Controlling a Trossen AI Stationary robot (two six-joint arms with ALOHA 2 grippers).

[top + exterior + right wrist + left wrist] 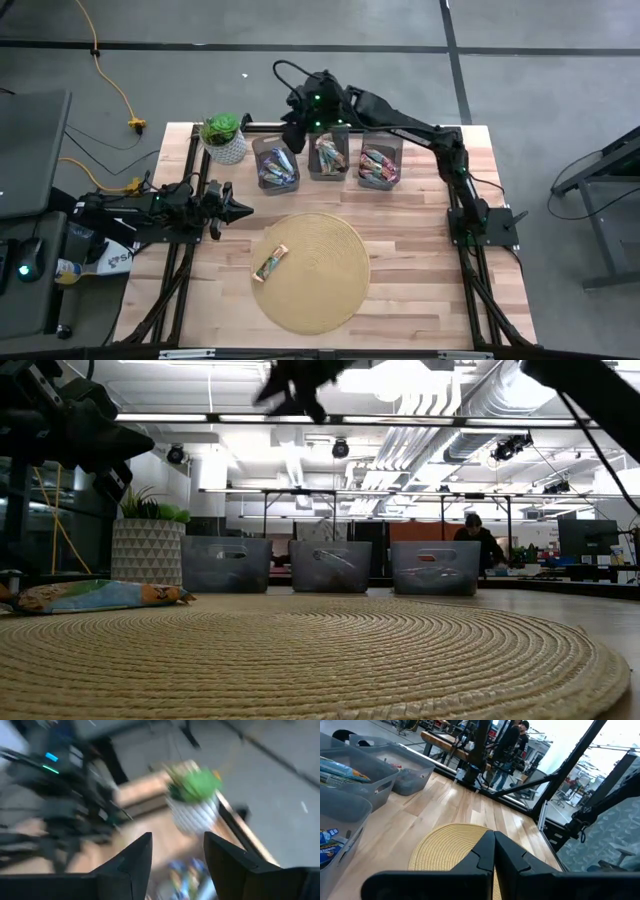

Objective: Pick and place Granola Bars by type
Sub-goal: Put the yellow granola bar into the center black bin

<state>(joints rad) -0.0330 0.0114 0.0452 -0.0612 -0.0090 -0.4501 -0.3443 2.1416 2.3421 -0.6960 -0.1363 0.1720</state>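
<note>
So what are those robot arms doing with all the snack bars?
They're sorting granola bars by type into three grey bins at the back of the table. The right claw is open and empty, up by the left-hand bin. One granola bar lies on the round straw mat, not yet sorted. The left claw is shut, holds nothing, and waits at the table's left side.

Open-plan lab or office hall: exposed ceiling ducts [440, 400], strip lights, rows of workstations with monitors [585, 538], person [478, 540] seated behind, grey concrete floor [540, 90].
</note>
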